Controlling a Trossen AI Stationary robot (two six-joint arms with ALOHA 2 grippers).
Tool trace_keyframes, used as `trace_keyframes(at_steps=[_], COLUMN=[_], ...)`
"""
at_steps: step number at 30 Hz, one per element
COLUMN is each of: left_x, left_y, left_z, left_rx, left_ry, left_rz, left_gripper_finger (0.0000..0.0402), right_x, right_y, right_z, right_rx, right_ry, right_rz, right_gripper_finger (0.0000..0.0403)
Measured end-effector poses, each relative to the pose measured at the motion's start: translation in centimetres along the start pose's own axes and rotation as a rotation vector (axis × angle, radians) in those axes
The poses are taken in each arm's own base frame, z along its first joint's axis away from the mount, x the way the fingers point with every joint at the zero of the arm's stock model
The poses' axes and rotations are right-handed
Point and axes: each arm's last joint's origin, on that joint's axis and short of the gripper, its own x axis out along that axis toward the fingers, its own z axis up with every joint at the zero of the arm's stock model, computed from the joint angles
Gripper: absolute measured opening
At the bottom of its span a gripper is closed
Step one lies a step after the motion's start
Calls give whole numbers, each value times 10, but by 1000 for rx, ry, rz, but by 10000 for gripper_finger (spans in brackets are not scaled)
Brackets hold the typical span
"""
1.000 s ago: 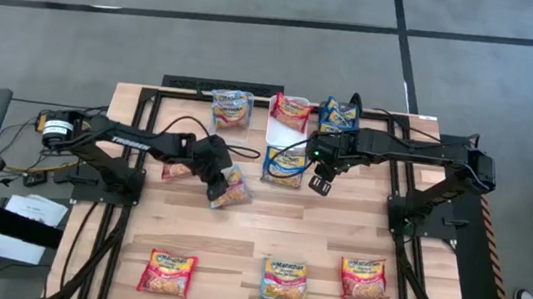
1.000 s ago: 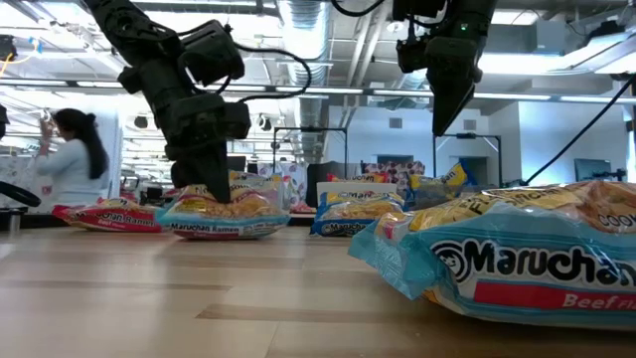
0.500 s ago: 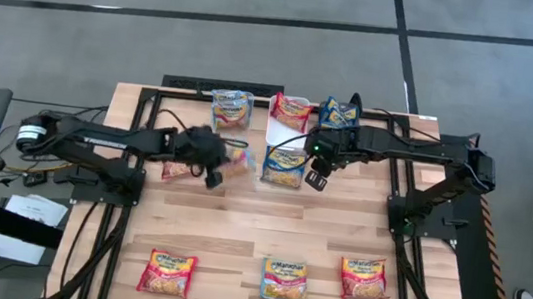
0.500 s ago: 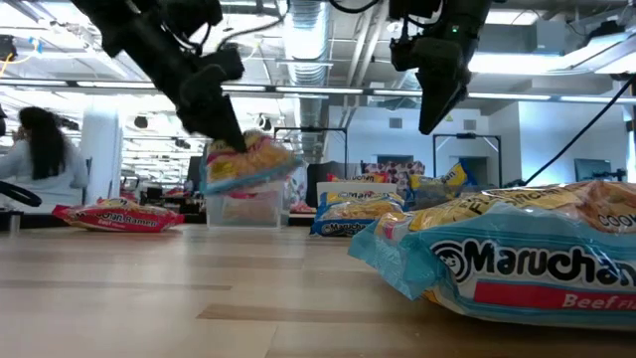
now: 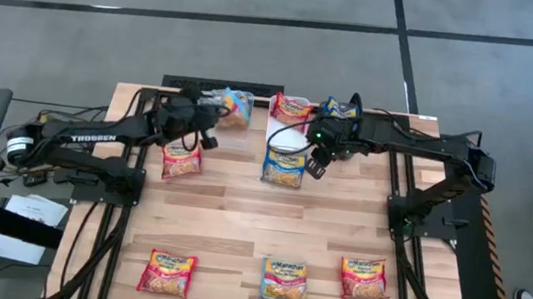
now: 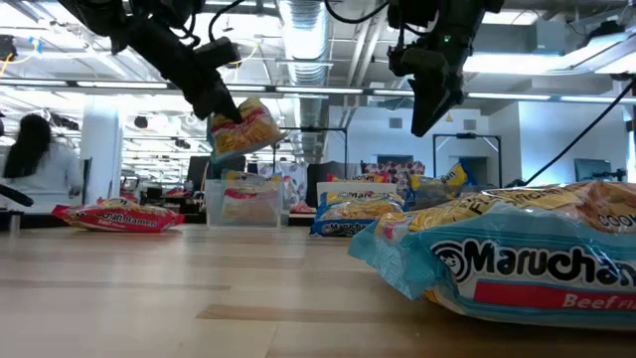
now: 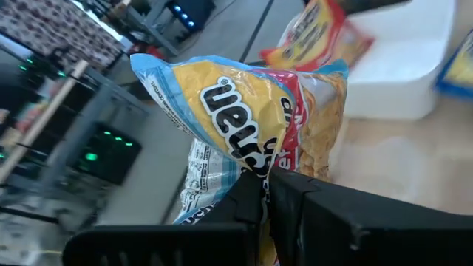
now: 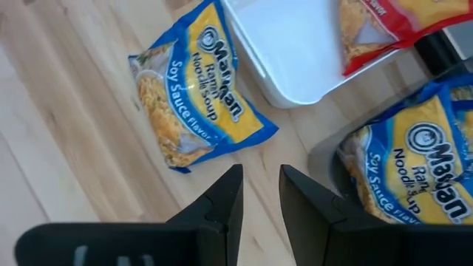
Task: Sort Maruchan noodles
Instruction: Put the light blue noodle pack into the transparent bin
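**Left arm holds a noodle pack up in the air**

The left gripper (image 6: 227, 111) is squeezed tight on one light blue noodle pack (image 6: 244, 127). The pack hangs tilted in the air, above the clear bin (image 6: 243, 202) at the back of the table (image 5: 238, 222). In the left wrist view the two dark fingers (image 7: 255, 203) pinch the bottom edge of the pack.

The right gripper (image 5: 315, 163) hovers near the back middle of the table. Its fingers (image 8: 222, 199) are a little way apart and hold nothing. Just below it lies a blue soy sauce pack (image 8: 194, 92) flat on the wood, beside the white bin (image 8: 295, 52). A red pack (image 8: 384, 22) sits in the white bin. Another blue pack (image 8: 414, 166) lies in a dark bin next to it.

A red pack (image 5: 181, 162) lies on the table near the left arm. Three more packs (image 5: 284, 278) lie in a row along the front edge.

A person (image 6: 35, 164) stands in the room behind the table.
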Motion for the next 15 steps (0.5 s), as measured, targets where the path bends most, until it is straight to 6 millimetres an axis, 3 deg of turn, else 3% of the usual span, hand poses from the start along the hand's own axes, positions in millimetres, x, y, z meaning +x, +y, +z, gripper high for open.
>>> trace_keyframes(at_steps=[6, 15], left_x=[5, 9], left_y=[7, 18], left_z=[-4, -4], left_rx=[129, 143], left_ry=[-29, -45], left_rz=[-40, -18], left_gripper_finger=[0, 0], right_x=[1, 2], right_y=[-8, -16], right_z=[2, 4], right_rx=[20, 48], right_ry=[-5, -5], right_rz=[-12, -25], right_gripper_finger=[113, 113])
